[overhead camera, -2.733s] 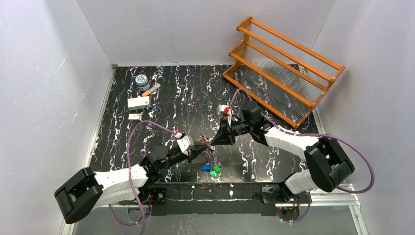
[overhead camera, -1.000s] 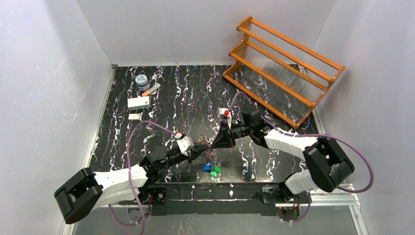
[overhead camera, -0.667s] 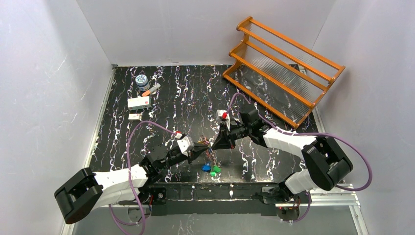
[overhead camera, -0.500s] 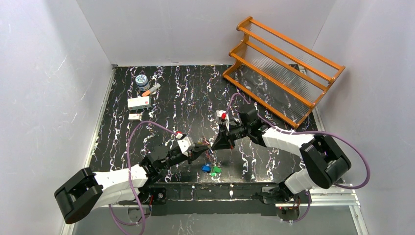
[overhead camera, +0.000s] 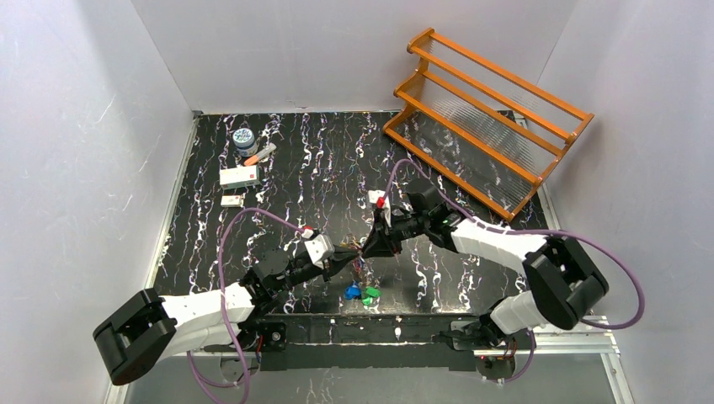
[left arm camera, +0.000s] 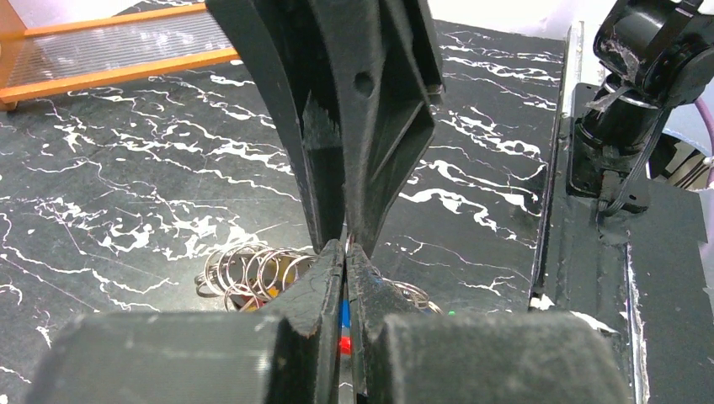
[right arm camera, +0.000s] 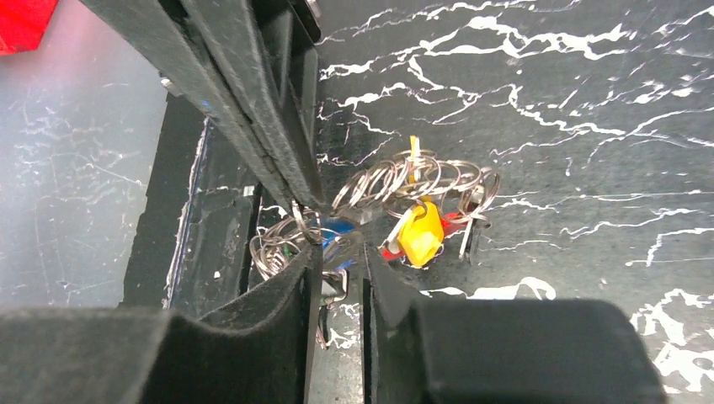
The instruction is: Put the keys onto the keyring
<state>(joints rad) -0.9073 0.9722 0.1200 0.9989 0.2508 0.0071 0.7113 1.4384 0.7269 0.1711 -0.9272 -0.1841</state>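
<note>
The keyring [right arm camera: 379,181], a tangle of silvery wire loops with yellow, red and blue tags, sits at the near middle of the desk [overhead camera: 286,168]. The left gripper [left arm camera: 346,252] and right gripper [right arm camera: 337,252] meet tip to tip over it (almost touching). The left jaws are shut, pinching its wire; the right jaws are slightly open.

The top camera looked steeply down from above and behind the arm bases, taking in the whole desk [overhead camera: 320,160]. The left wrist camera rode close behind the left end effector [left arm camera: 346,250], facing the right arm. The right wrist camera sat likewise behind the right end effector [right arm camera: 339,251], facing back. Both shared the keyring [right arm camera: 404,181].
</note>
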